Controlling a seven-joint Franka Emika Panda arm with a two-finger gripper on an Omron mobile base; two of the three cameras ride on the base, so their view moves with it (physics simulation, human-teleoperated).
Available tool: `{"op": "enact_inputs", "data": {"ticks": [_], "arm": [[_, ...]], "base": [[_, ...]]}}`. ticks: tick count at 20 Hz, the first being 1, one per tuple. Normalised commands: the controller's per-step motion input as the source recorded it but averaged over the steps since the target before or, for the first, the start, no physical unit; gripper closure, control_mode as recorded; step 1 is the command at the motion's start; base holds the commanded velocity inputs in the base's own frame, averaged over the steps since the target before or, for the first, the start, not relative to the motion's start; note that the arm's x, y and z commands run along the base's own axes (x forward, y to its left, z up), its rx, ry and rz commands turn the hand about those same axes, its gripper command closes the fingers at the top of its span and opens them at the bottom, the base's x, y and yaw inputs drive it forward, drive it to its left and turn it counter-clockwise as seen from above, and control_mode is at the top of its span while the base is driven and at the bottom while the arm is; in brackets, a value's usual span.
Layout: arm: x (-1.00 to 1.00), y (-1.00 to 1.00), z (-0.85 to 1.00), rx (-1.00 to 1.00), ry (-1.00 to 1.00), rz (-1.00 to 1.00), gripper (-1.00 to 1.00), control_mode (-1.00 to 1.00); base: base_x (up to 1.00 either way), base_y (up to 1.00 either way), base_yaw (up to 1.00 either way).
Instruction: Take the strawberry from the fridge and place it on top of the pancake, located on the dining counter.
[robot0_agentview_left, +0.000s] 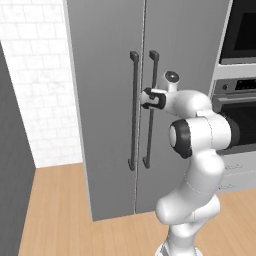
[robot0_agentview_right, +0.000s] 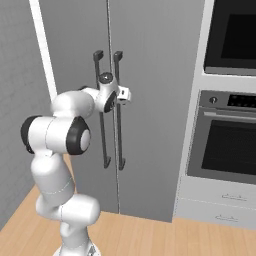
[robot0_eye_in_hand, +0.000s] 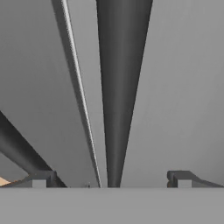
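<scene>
The fridge (robot0_agentview_left: 105, 75) (robot0_agentview_right: 155, 110) stands straight ahead with both grey doors shut. Two dark bar handles run down beside the middle seam. My gripper (robot0_agentview_left: 146, 97) (robot0_agentview_right: 125, 94) (robot0_eye_in_hand: 111, 179) is open at the upper part of the right door's handle (robot0_agentview_left: 151, 115) (robot0_agentview_right: 119, 130). In the hand view that handle (robot0_eye_in_hand: 120, 87) runs up between my two fingertips (robot0_eye_in_hand: 41, 178), touching neither. The left door's handle (robot0_eye_in_hand: 17, 151) crosses the lower left corner. The strawberry is hidden. The pancake and the dining counter are out of view.
Black-glass wall ovens (robot0_agentview_left: 240, 100) (robot0_agentview_right: 230, 135) stand right of the fridge, with white drawers (robot0_agentview_right: 220, 205) beneath. A white tiled wall (robot0_agentview_left: 35, 75) and a dark grey panel (robot0_agentview_left: 12, 175) close off the left. Wooden floor (robot0_agentview_left: 60, 210) lies in front.
</scene>
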Motion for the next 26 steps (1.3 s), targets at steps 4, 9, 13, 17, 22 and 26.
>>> {"op": "enact_inputs", "data": {"ticks": [4, 9, 13, 17, 22, 26], "arm": [[0.45, -0.19, -0.06, 0.0, 0.0, 0.0, -1.0, -1.0], [0.55, -0.04, -0.3, 0.0, 0.0, 0.02, -1.0, -1.0], [0.62, 0.05, -0.43, 0.0, 0.0, 0.02, -1.0, -1.0], [0.34, 0.09, -0.41, -0.01, 0.0, 0.02, -1.0, -1.0], [0.32, 0.14, -0.45, -0.03, -0.01, 0.02, 1.0, -1.0], [0.56, 0.22, -0.3, -0.02, 0.0, 0.02, 1.0, -1.0]], "base": [[0.0, 0.0, 0.0], [0.0, 0.0, 0.0], [0.0, 0.0, 0.0], [0.0, 0.0, 0.0], [0.0, 0.0, 0.0], [0.0, 0.0, 0.0]]}}
